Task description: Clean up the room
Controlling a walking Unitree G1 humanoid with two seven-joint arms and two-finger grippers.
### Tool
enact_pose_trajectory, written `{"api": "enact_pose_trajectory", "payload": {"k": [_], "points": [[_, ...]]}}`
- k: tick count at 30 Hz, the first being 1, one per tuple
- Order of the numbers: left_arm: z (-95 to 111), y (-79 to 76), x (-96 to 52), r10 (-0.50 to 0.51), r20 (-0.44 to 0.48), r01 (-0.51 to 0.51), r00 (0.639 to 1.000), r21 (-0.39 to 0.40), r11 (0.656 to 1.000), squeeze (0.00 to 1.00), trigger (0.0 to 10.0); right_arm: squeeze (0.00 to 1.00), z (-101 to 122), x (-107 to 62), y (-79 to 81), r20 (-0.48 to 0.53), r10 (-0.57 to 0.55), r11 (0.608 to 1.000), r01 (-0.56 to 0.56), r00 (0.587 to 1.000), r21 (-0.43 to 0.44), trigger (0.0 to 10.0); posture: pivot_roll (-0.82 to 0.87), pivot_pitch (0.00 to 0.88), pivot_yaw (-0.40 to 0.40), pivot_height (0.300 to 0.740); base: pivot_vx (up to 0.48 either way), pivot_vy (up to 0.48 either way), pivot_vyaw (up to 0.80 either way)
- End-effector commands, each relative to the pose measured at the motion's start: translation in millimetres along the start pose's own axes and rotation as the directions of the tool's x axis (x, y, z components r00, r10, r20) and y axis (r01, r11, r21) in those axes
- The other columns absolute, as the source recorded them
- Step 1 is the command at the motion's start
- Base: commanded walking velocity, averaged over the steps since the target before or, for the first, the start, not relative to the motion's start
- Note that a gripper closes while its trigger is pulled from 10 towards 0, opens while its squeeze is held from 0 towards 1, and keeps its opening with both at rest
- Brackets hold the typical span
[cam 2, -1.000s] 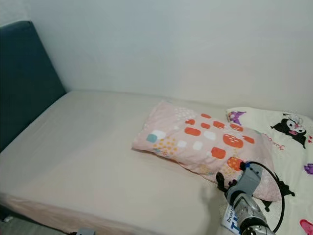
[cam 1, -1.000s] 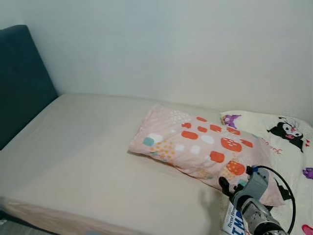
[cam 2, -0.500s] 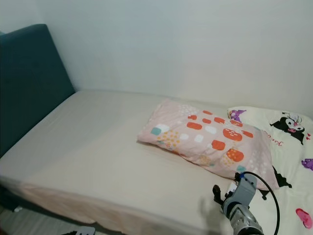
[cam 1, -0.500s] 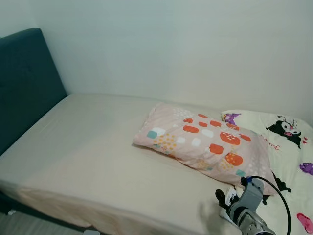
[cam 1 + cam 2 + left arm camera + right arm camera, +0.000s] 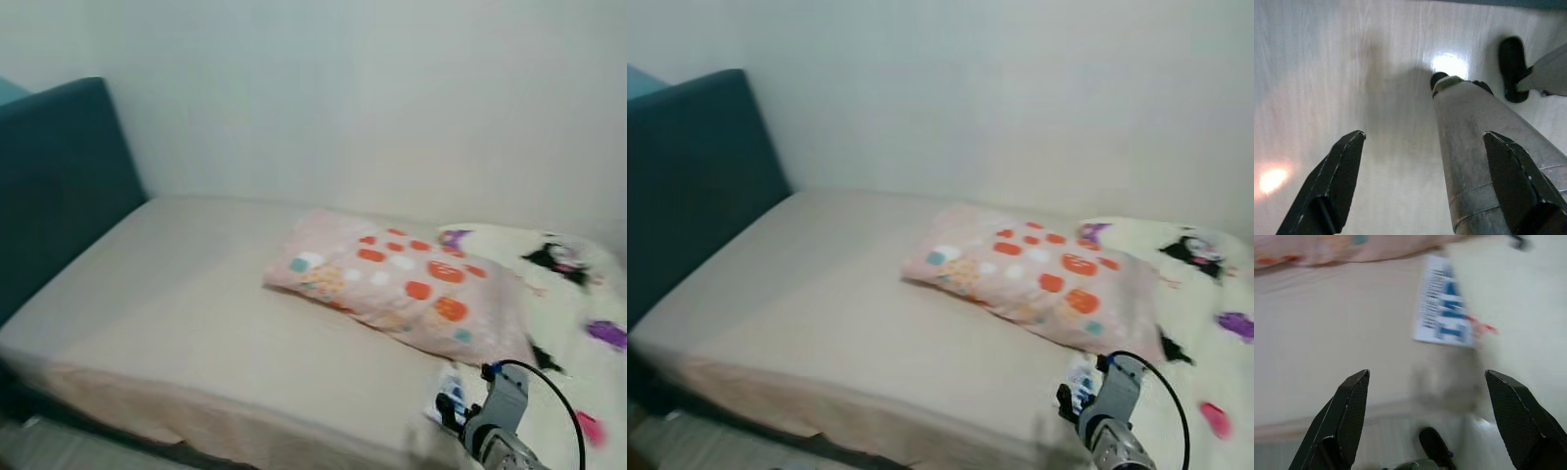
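A: Start at the fingers. What are the right ones doing?

B: The right gripper (image 5: 1425,421) has its two black fingers (image 5: 1347,416) spread wide with nothing between them. It hangs over the near edge of the bed (image 5: 196,304), and past the tips lies a white booklet (image 5: 1445,308) with blue lettering, flat on the sheet (the print is too blurred to read).

A: And the left?

B: The left gripper (image 5: 1425,186) is also spread and holds nothing. It points down at a pale wood-grain floor (image 5: 1327,73), beside a silver leg of the robot (image 5: 1474,147) with a dark foot (image 5: 1512,68) further off.

A: Where is that booklet from the head camera?

B: Just in front of the right arm (image 5: 495,436), at the near edge of the mattress: the booklet sits between the arm and the lower corner of the pillow (image 5: 402,289), close to the pillow but I cannot tell if they touch.

A: Describe the pillow.

B: Pink, with orange, white and teal patches, lying slantwise across the middle of the beige sheet. On its right, a cream blanket (image 5: 1205,313) with black and purple cartoon figures covers that end of the bed.

A: Anything else around?

B: A dark teal headboard (image 5: 54,186) stands at the left end, and a plain pale wall (image 5: 343,98) runs behind the bed. The head views are somewhat blurred.
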State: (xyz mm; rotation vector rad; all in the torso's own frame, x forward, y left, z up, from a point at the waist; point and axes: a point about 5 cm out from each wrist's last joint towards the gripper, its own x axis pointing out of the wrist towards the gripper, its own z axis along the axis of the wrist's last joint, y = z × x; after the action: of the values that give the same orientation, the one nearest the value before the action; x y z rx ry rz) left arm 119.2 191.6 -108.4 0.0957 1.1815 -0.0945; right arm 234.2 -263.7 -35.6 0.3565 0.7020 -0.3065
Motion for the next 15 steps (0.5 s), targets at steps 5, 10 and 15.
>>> {"api": "enact_pose_trajectory", "payload": {"k": [5, 10, 15], "points": [[0.7, 1.2, 0.1, 0.01, -0.007, -0.01, 1.0, 0.03, 0.999, 0.0, 10.0, 0.0, -1.1, -0.3, -1.9, -0.009, -0.017, 1.0, 0.017, 1.0, -0.007, 10.0, -0.11, 0.0, 0.007, 0.74, 0.0, 0.0, -0.76], [0.9, 2.4, 0.0, 0.021, -0.008, -0.021, 1.0, 0.039, 0.999, 0.0, 10.0, 0.0, 9.4, 0.6, -2.0, 0.038, -0.021, 1.0, 0.02, 0.999, 0.016, 10.0, -0.11, 0.0, 0.004, 0.74, 0.0, 0.0, -0.3], [0.6, 3.0, -0.1, 0.025, -0.009, -0.025, 1.0, 0.039, 0.999, 0.0, 10.0, 0.0, 22.6, 3.1, 8.0, 0.09, 0.045, 0.998, -0.049, 0.995, 0.047, 10.0, -0.11, 0.0, 0.003, 0.74, 0.0, 0.0, 0.0]]}}
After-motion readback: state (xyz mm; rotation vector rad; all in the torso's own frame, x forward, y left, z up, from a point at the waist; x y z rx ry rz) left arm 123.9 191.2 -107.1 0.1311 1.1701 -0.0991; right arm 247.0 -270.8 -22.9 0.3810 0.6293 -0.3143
